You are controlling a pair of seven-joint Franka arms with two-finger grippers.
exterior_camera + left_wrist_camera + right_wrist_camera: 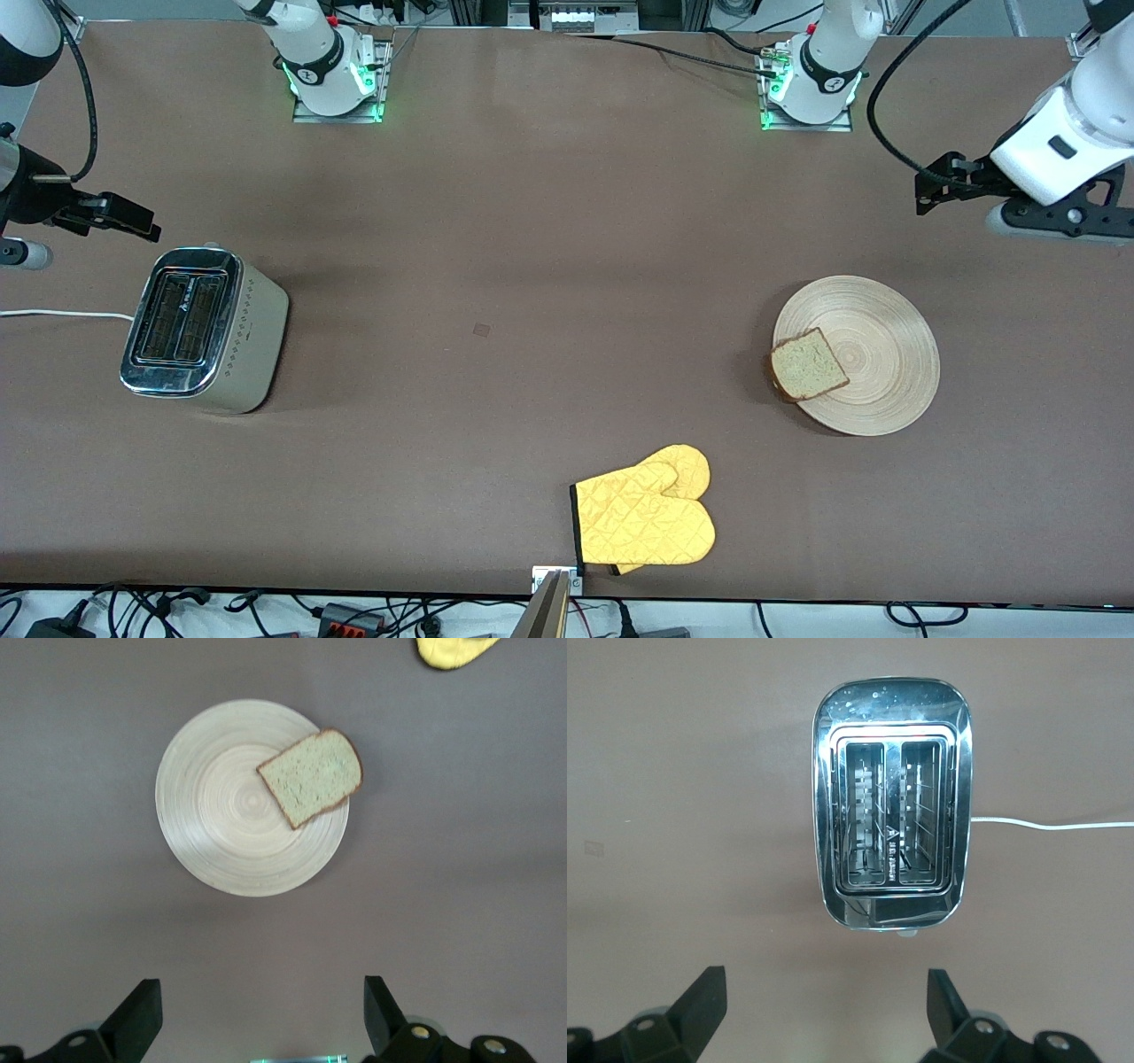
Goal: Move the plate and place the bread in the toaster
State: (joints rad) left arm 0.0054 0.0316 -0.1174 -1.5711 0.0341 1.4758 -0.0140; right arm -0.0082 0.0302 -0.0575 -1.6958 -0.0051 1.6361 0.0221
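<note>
The light-wood plate (886, 346) lies toward the left arm's end of the table. The bread (807, 364) lies flat on its rim, on the side toward the toaster, and overhangs the edge a little. The beige toaster (199, 330) stands upright toward the right arm's end with both slots empty. My left gripper (935, 184) hangs open and empty in the air beside the plate, past its edge. In the left wrist view I see the plate (221, 824), the bread (312, 777) and the open gripper (261, 1010). My right gripper (124, 217) is open and empty by the toaster (892, 806), as its wrist view (824, 1005) shows.
A yellow oven mitt (647, 518) lies near the table's front edge, between plate and toaster; its tip shows in the left wrist view (452, 649). The toaster's white cord (62, 314) runs off toward the table's end (1054, 825).
</note>
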